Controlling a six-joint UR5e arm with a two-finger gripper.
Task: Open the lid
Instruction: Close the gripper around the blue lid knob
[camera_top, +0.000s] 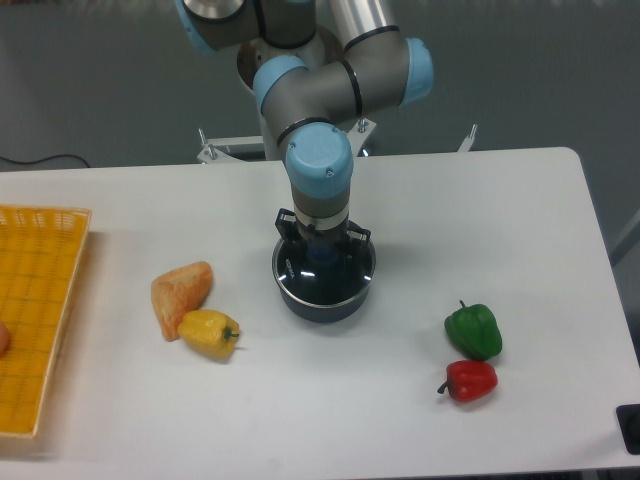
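The dark blue saucepan (322, 302) stands at the middle of the table. The glass lid (300, 280) lies on it, with the thin metal rim showing around the pan's top and the blue knob (322, 255) at its centre. My gripper (322, 258) points straight down over the lid. Its black fingers (292, 250) are spread to either side of the knob and reach down to about knob height. The jaws look open, not closed on the knob. The arm's wrist hides the back of the pan, and the pan's long handle does not show.
A yellow pepper (209, 333) and an orange bread-like piece (181, 290) lie left of the pan. A green pepper (473, 330) and a red pepper (468, 380) lie to the right. A yellow basket (40, 300) sits at the left edge.
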